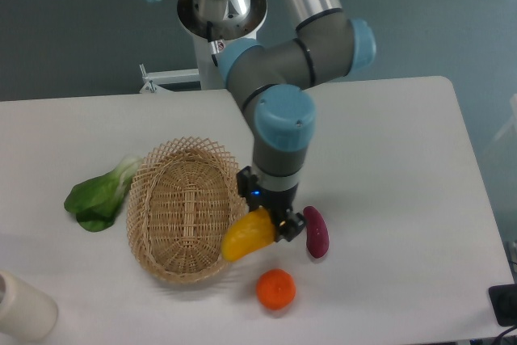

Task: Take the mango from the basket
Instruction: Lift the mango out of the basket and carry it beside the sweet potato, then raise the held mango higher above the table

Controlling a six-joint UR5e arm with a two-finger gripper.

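The yellow-orange mango [245,234] is held in my gripper [275,224], tilted, over the right rim of the basket. The gripper is shut on the mango's right end; its fingers are mostly hidden by the wrist and the fruit. The tan woven wicker basket [153,199] lies on the white table left of the gripper, and its inside looks empty. Whether the mango touches the rim I cannot tell.
A dark purple oblong vegetable [315,232] lies just right of the gripper. A round orange fruit [276,289] sits below it, near the front. A green leafy vegetable [101,194] lies left of the basket. A white cylinder [24,306] stands at the front left corner.
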